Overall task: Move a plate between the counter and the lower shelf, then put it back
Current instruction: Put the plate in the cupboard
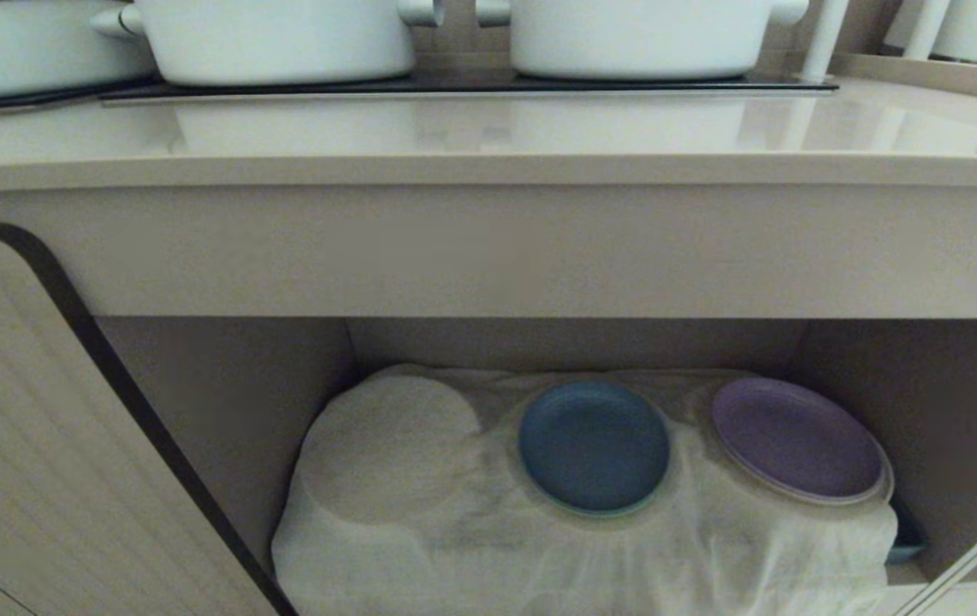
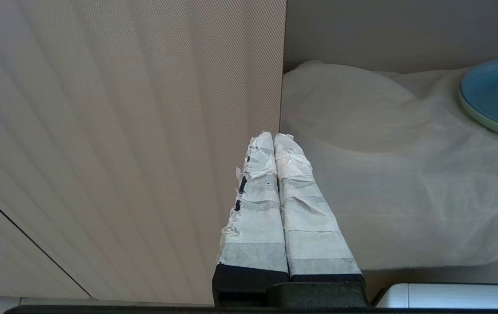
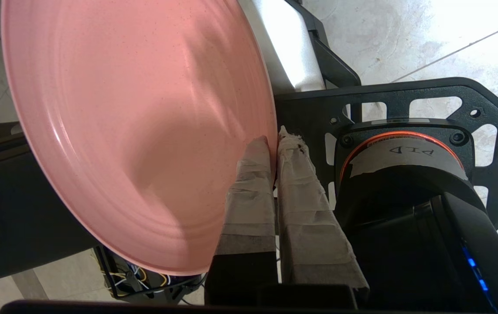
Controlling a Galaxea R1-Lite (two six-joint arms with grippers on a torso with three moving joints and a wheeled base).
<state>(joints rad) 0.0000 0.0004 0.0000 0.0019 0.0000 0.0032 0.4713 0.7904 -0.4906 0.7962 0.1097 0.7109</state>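
Both grippers share one build: the left gripper [image 2: 276,138] and the right gripper [image 3: 274,144] each have two long tapering fingers wrapped in wrinkled white tape, rising from a black block. Black patches show through torn tape on one left finger [image 2: 255,205]. Beside the right gripper, a black perforated bracket [image 3: 484,109] carries a round black housing with an orange ring and a taped label, perhaps handwritten.

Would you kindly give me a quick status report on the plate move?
Right pincer shut on pink plate rim, outside the head view. Left pincer shut, empty, beside shelf cloth. Blue plate and purple plate occupy shelf.
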